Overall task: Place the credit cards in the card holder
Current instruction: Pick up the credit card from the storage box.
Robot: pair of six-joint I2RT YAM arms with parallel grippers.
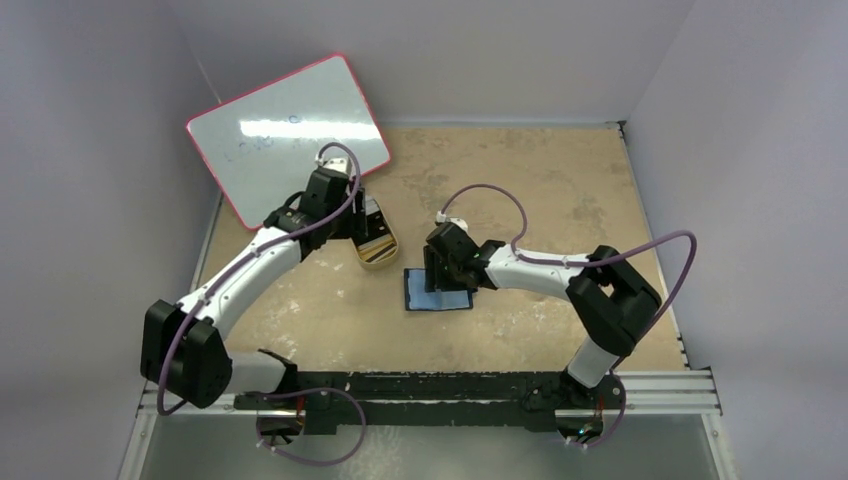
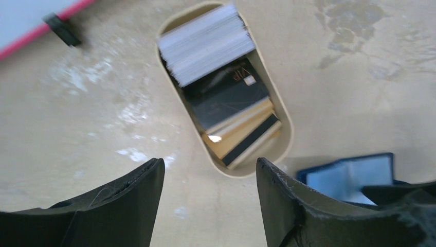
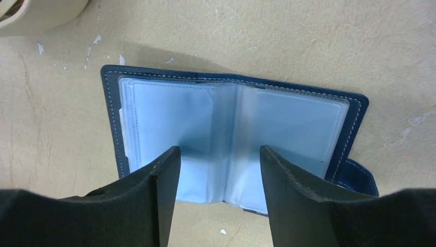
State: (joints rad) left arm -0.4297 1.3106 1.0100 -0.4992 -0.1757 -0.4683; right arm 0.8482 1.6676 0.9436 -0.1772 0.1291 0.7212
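The navy card holder (image 3: 231,123) lies open on the table, its light blue glossy pockets facing up; it also shows in the top view (image 1: 436,291) and at the right edge of the left wrist view (image 2: 355,175). My right gripper (image 3: 220,154) is open and empty, its jaws standing over the holder's middle fold; it shows in the top view (image 1: 450,268) too. The credit cards (image 2: 226,95), dark, gold and a white-edged stack, sit in a gold oval tin (image 2: 282,123). My left gripper (image 2: 210,164) is open and empty, just short of the tin's near end.
A whiteboard with a pink rim (image 1: 288,130) leans at the back left, close behind the left arm. Grey walls close in the table on three sides. The tin (image 1: 377,242) stands just left of and behind the card holder.
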